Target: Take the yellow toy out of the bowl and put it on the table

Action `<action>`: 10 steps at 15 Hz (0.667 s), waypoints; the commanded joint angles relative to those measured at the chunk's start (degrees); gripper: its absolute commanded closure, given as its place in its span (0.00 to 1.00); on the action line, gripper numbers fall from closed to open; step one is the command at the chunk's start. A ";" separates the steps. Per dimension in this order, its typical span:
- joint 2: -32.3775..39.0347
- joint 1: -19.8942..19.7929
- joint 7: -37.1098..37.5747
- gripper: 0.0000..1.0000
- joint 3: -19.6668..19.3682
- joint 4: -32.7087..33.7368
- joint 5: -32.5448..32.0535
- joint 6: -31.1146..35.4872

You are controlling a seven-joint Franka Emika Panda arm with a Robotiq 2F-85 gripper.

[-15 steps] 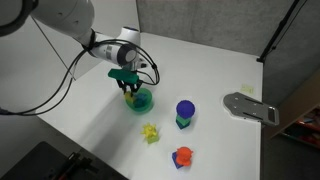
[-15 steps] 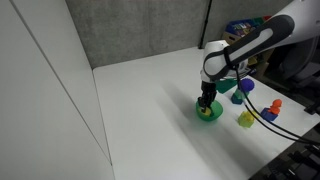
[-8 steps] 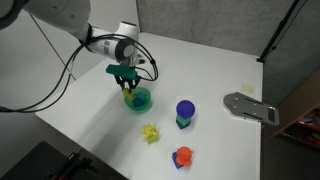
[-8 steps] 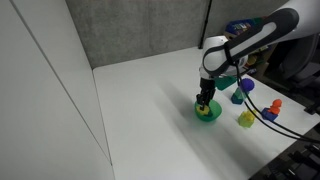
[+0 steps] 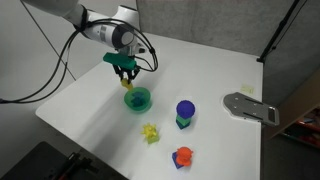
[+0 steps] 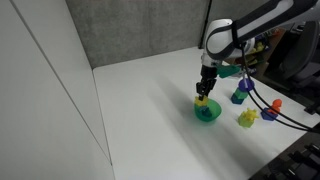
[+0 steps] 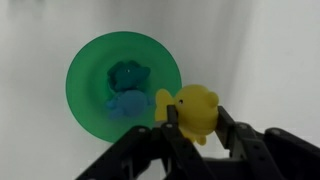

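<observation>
Between the fingers in the wrist view, closest to the camera, sits the toy. The claw is pinching it from both sides, and its yellow body bulges out above the fingertips. Its long axis appears to run across the grip, left to right in that view. A small nub on its left end points toward the bowl; which end is the front is hard to tell.

Below it, the bowl is no longer around the toy. A second ago the claw was down inside the rim. Now it has risen, and in both exterior views the toy hangs clear above the bowl, slightly toward its far-left side. From the wrist the toy overlaps only the bowl's right edge. So the taking-out seems done, and what remains is to carry the toy sideways and set it down.

A teal piece and a blue piece remain in the bowl.

Farther out, the table lies bare to the left of the bowl, which looks like the easiest place to put the toy. To the right stand a spiky star and a stack topped by a purple ball, both well apart from the claw.
</observation>
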 commanded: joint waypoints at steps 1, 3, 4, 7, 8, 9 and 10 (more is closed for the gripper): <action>-4.59 -1.51 -0.28 0.84 -0.78 -1.51 1.17 -0.62; -5.84 -2.48 -0.37 0.84 -1.51 -1.58 1.53 -0.34; -6.33 -3.18 -0.38 0.84 -2.06 -1.59 1.74 -0.21; -6.88 -5.17 -0.33 0.84 -3.66 -1.34 2.04 -0.06; -6.78 -5.97 -0.36 0.84 -4.25 -1.20 2.13 0.11; -6.54 -6.85 -0.65 0.84 -4.69 -1.03 2.37 0.21; -6.13 -7.62 -0.84 0.84 -5.07 -0.81 2.64 0.40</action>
